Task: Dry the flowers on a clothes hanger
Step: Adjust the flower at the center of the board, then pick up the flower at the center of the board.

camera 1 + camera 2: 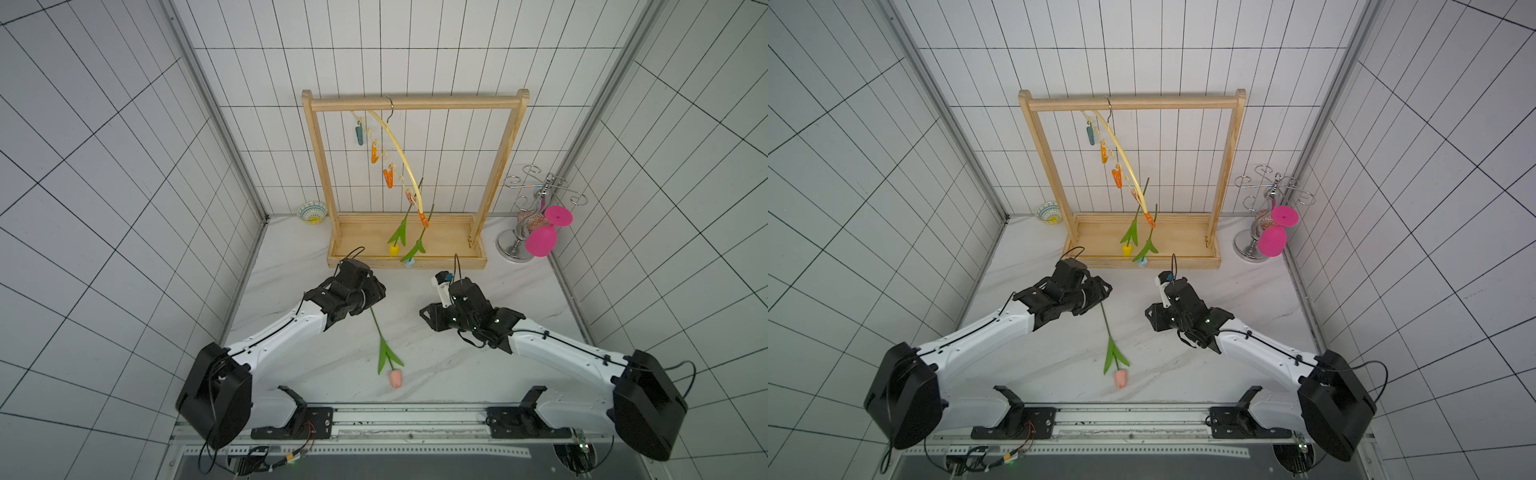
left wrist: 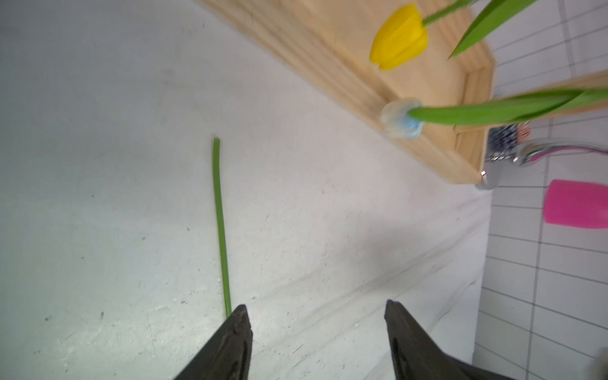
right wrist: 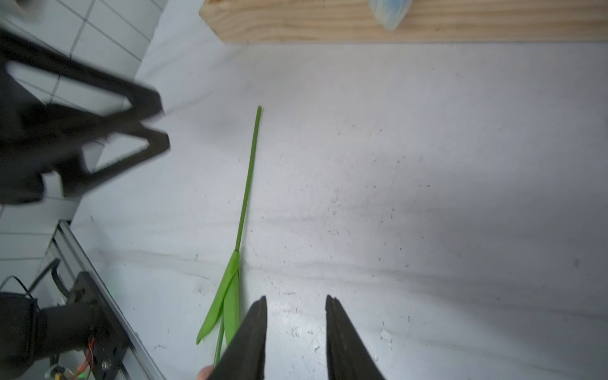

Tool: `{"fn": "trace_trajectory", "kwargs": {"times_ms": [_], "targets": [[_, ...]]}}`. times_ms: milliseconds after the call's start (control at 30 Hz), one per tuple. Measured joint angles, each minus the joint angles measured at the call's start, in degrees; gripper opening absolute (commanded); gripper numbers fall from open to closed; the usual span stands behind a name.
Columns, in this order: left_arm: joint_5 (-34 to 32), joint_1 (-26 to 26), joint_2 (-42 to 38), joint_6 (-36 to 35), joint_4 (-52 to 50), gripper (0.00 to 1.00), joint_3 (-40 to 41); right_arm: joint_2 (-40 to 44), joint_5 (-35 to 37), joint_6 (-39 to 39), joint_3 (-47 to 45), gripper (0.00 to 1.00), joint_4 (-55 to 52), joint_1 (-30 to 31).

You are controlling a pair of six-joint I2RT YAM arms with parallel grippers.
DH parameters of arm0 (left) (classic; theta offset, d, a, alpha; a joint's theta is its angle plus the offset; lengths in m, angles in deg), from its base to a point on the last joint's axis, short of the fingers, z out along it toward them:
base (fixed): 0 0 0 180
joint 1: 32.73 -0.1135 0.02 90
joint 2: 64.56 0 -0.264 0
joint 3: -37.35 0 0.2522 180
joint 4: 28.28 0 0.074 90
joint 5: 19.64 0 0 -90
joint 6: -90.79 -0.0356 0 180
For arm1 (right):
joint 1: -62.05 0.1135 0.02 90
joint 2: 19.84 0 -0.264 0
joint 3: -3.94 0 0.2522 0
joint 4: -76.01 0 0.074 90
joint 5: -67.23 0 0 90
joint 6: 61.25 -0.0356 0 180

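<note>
Marble tabletop [image 1: 457, 365] bears pink tulip [image 1: 381, 353]; left gripper [image 2: 316, 306] gapes wide, right gripper [image 3: 296, 297] narrowly, both empty.

Jaws parted and empty on left pincer [image 2: 316, 304] and right pincer [image 3: 296, 297], both angled downward.

Bright, even light, soft shadows on the table [image 1: 457, 365]. The left gripper [image 3: 163, 127] looks smeared; wall lines [image 1: 104, 174] bend.
</note>
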Motion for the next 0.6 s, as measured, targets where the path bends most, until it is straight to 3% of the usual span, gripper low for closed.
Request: {"fn": "trace_trajectory", "kwargs": {"times_ms": [133,267,600], "targets": [[-2.19,-9.31,-2.71,0.57,8.48,0.62,5.33,-8.37,2.58,2.16,8.22,0.39,-5.20,5.64],[-5.57,-16.13,0.04,-0.02,16.02,0.62,14.45,-18.01,6.82,3.15,17.94,0.41,-10.29,9.62],[-7.45,-17.18,4.52,-2.54,25.31,0.62,18.71,-37.97,13.00,3.72,34.80,0.42,-20.11,14.01]]}}
